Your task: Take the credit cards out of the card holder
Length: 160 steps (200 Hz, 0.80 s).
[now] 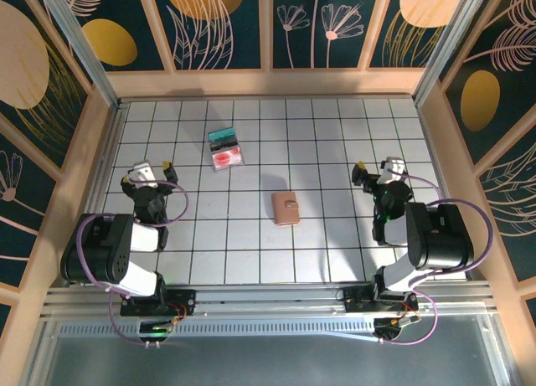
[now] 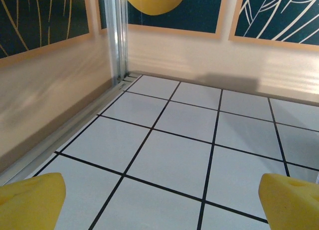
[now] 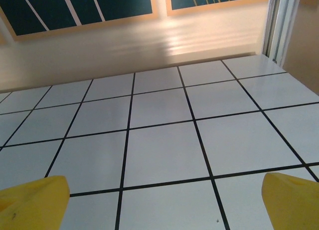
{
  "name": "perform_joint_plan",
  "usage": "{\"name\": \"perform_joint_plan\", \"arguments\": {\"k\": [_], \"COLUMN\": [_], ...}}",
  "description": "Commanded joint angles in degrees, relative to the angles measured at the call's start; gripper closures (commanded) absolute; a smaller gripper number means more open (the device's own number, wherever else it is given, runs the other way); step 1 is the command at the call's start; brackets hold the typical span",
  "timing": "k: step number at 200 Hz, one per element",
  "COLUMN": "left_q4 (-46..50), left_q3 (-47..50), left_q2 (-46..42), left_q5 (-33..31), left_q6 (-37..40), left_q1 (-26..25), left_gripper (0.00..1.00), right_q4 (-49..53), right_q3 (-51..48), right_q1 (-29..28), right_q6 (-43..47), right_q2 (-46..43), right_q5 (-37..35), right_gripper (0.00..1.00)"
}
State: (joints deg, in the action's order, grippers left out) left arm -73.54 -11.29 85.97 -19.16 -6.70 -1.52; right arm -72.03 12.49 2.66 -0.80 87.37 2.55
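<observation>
Yellow fingertips (image 2: pixel 31 199) spread wide over bare tile suggest that no grasp is under way, so the step in hand looks like a pause between reaches. Either the arms are waiting before the holder is opened for what may be left inside, or the work is close to done. From the overhead view the left gripper (image 1: pixel 151 172) sits at the near left and the right gripper (image 1: pixel 376 170) at the near right. Both have their jaws fully apart, holding nothing and touching nothing. The right wrist view shows its own pads (image 3: pixel 32 202) equally far apart above the white gridded table (image 1: pixel 335 135). Between the two arms, somewhat nearer the right one but well apart from both, lies the card holder (image 1: pixel 286 208), folded shut and flat on the tiles. Farther off, towards the far left of centre, a teal card (image 1: pixel 223 137) and a red-and-white card (image 1: pixel 228 158) lie out on the table side by side, their edges touching or slightly overlapping. Whether any card remains inside the closed holder cannot be told. If one does, the next move would probably call for one gripper to pin the holder while the other lifts its flap.
</observation>
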Motion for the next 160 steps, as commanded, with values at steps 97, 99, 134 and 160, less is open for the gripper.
{"name": "perform_joint_plan", "arguments": {"k": [97, 99, 134, 160], "left_q4": [35.2, 35.9, 44.51, 49.78], "left_q3": [-8.37, -8.63, -11.99, -12.31], "left_q2": [-22.43, -22.6, -24.71, -27.09], "left_q5": [-0.68, 0.03, 8.2, 7.0], "left_q6": [-15.99, -16.49, -25.97, -27.89], "left_q1": [-0.04, -0.06, -2.97, -10.81], "left_gripper": [0.01, 0.01, 0.01, 0.01], "right_q4": [33.8, 34.46, 50.14, 61.27], "right_q3": [10.29, 10.47, 14.93, 18.33], "right_q1": [-0.91, -0.99, -4.08, -10.46], "right_q6": [-8.34, -8.69, -16.59, -18.71], "right_q2": [-20.94, -21.28, -25.26, -26.96], "right_q5": [-5.22, -5.24, -6.6, -9.85], "right_gripper": [0.01, 0.01, 0.01, 0.01]}}
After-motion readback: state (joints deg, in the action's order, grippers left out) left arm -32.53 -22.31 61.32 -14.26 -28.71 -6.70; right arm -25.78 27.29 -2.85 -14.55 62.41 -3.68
